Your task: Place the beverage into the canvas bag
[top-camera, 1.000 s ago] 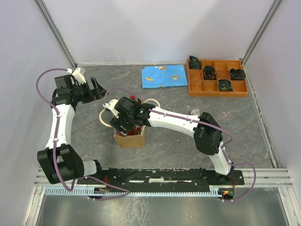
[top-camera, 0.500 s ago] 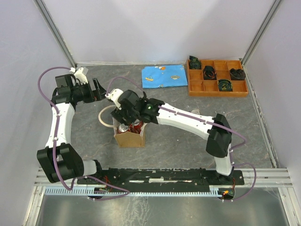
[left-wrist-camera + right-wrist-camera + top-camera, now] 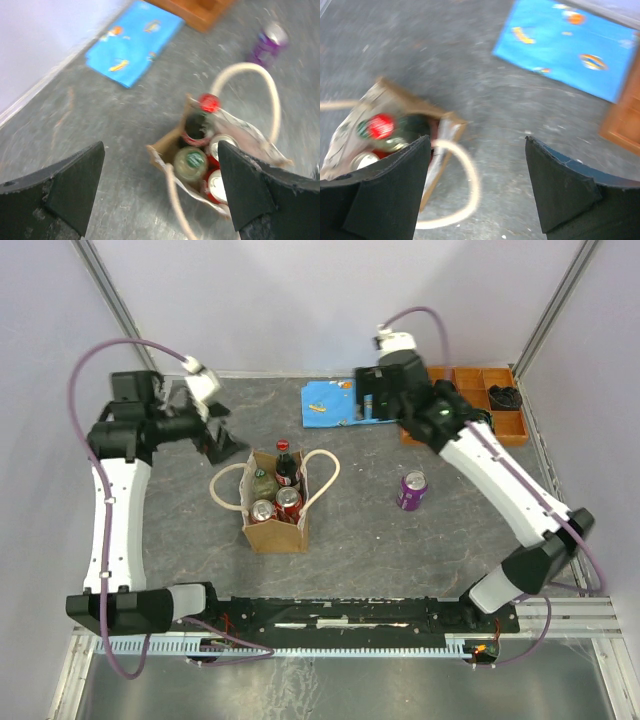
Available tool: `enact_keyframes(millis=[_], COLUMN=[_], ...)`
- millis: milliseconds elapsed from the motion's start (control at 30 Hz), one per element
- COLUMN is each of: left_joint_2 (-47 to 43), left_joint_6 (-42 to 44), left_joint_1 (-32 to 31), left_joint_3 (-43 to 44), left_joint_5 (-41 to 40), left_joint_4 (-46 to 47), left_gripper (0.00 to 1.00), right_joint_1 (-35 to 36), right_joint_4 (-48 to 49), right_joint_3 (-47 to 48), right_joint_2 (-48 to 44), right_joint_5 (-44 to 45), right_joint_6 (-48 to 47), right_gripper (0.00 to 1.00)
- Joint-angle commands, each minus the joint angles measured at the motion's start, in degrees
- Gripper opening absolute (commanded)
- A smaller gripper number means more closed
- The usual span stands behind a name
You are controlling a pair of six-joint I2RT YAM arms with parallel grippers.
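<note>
Wrist views blur canvas bag (image 3: pixel 427 107); right arm (image 3: pixel 500 475) hides part of tray (image 3: pixel 508 426).

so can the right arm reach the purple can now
Probably yes: the purple can stands alone on the table, apart from the canvas bag, and the right gripper is open and empty.

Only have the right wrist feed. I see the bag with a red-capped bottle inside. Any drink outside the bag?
Observer: Yes. One purple can stands upright to the right of the bag, apart from it.
Operator: How many drinks are in the bag?
Observer: Four: the red-capped bottle, a green-topped drink and two red cans.
Operator: Left gripper?
Observer: The left gripper is open and empty, raised to the left of the bag and behind it.
</note>
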Motion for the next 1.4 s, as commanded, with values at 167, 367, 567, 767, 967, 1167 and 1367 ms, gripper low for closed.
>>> enact_keyframes(millis=[167,367,567,767,967,1167,1367], left_joint_2=[-6.75,-8.75,-11.28,-12.44,-12.73,-11.72,-11.36], left_joint_6=[28.56,27.85,28.37,27.41,27.69,28.42,31.37], left_joint_1=[-19.27,-19.44,-19.51,-19.44,-19.52,-19.46,-19.44], left_joint_3=[-9.35,-12.25,-13.76,-14.74,-14.92,-14.62,-14.44], left_joint_5=[-8.10,-10.68,-12.73,-13.20,-13.81,-13.84,-14.68], left_joint_4=[-28.60,-27.15,-26.93,-26.38,-26.23,-26.20,-28.48], left_gripper=[0.99,0.99,0.99,0.99,0.99,0.99,0.99], right_joint_1=[-14.40,-16.68,-16.95,-17.60,-17.80,-17.75,-17.77], right_joint_4=[-13.53,-10.16,-10.49,-10.61,-13.34,-13.88,-16.27], right_joint_3=[-11.44,-22.98,-25.02,-25.63,-25.68,-26.18,-26.65], right_joint_2=[-8.89,-9.42,-4.09,0.14,1.10,1.52,2.08], right_joint_5=[-0.54,-8.68,-10.09,-8.41,-5.69,-5.66,-6.51], right_joint_6=[7.82,11.38,11.51,10.07,9.40,9.21,9.41], right_gripper=[0.87,0.90,0.91,0.91,0.90,0.87,0.85])
